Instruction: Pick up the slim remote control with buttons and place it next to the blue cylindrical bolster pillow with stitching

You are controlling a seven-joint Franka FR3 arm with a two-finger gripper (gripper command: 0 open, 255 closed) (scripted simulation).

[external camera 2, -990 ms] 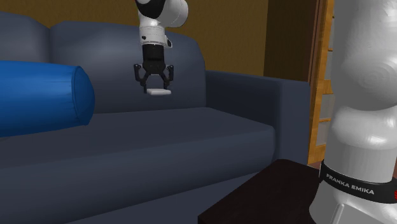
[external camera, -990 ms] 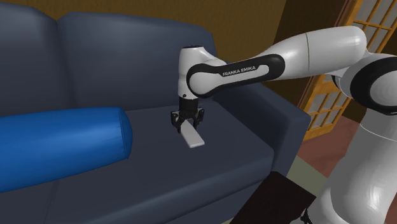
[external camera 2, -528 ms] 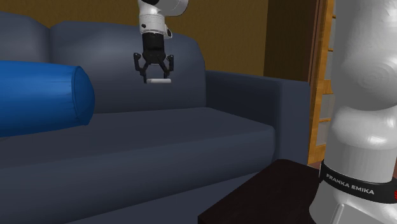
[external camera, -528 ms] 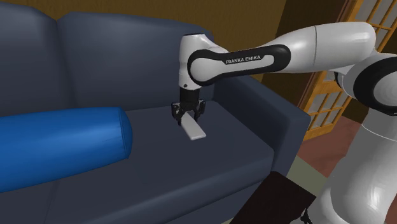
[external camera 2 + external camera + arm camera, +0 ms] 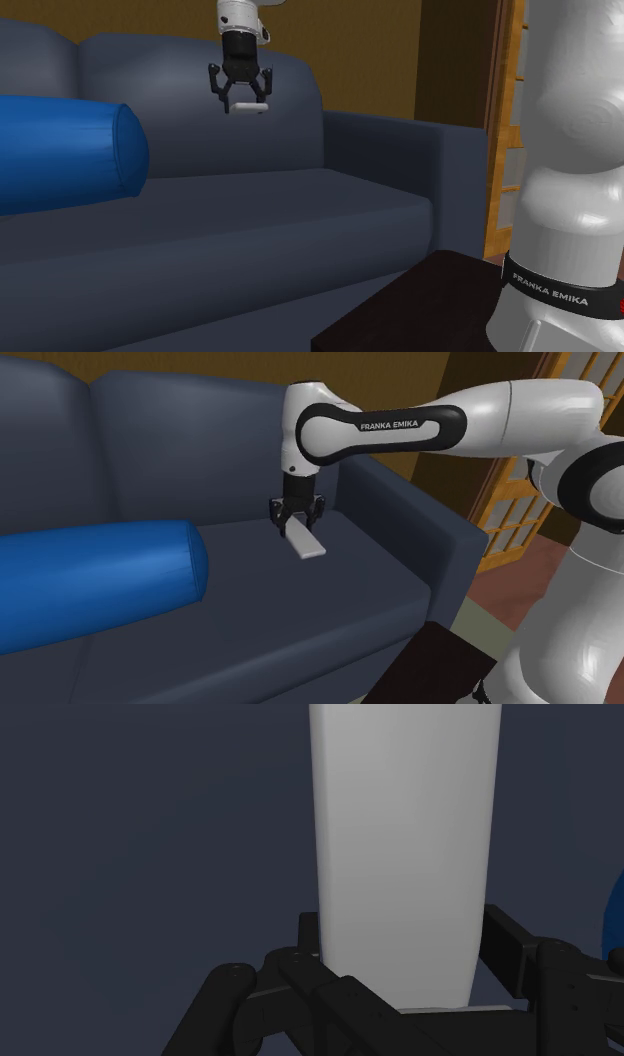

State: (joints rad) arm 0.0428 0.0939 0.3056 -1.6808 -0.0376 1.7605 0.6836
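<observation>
The slim remote control [image 5: 307, 540] is a plain pale grey slab with no buttons drawn; it hangs in the air above the sofa seat, clasped at one end. My gripper [image 5: 296, 524] is shut on it and points down from the white arm. From the second exterior view the remote [image 5: 250, 108] shows end-on below the gripper [image 5: 240, 98], well above the cushion. In the wrist view the remote [image 5: 405, 844] stretches away between the black fingers [image 5: 300, 966]. The blue bolster pillow [image 5: 95, 587] lies on the seat at the shoulder view's left, apart from the remote; it shows again as the pillow [image 5: 65, 150].
A dark blue sofa [image 5: 330, 612] with a high back and a padded armrest [image 5: 420, 517] carries everything. A dark low table [image 5: 420, 310] stands beside the robot's stand. A wooden lattice screen [image 5: 530, 492] rises behind the arm.
The gripper has risen steadily with the remote in it, lifting it farther off the seat. The pillow has not moved.
</observation>
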